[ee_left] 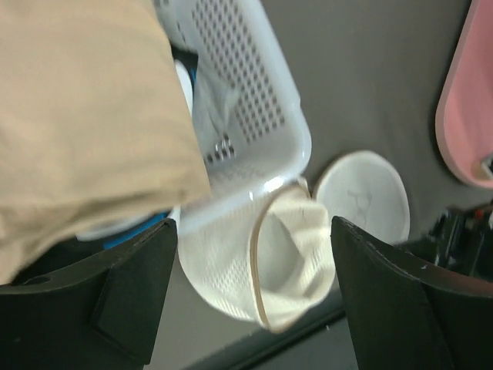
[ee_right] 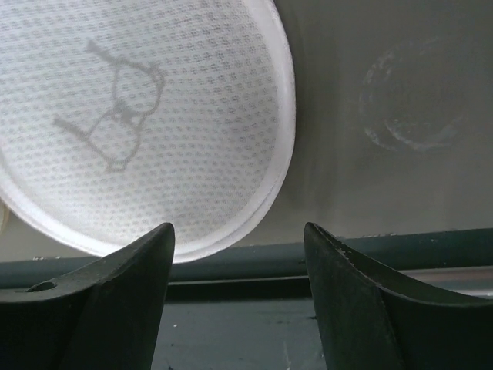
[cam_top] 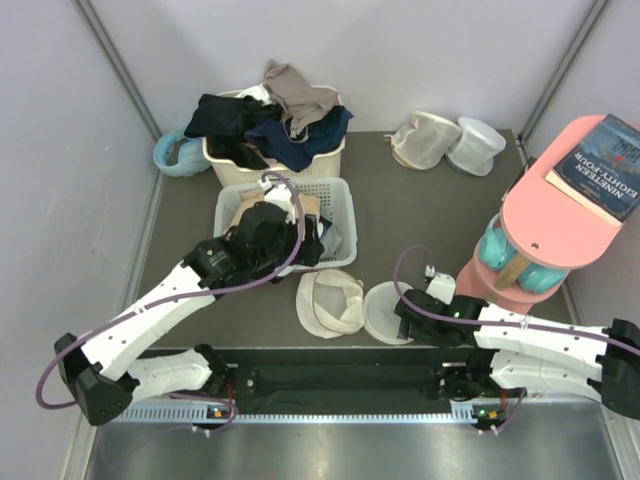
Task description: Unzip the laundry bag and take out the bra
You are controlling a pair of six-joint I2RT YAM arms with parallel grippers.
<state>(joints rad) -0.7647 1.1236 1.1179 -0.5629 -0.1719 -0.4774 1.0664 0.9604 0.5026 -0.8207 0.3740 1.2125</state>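
The round cream mesh laundry bag [cam_top: 330, 303] is shown unzipped on the dark surface [cam_top: 450, 220], just ahead of the open, empty right tool [ee_right: 239, 235]. The left tool [ee_left: 253, 239] is held open over a white perforated basket [ee_left: 262, 92].

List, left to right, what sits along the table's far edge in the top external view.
Pale blue rounded object, cream perforated basket heaped with dark clothes, slumped beige mesh pouch, whiter round mesh pouch.

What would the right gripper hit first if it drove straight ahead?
Probably the round white mesh bag flap with the bra pictogram, lying just beyond the open right gripper; depth is uncertain.
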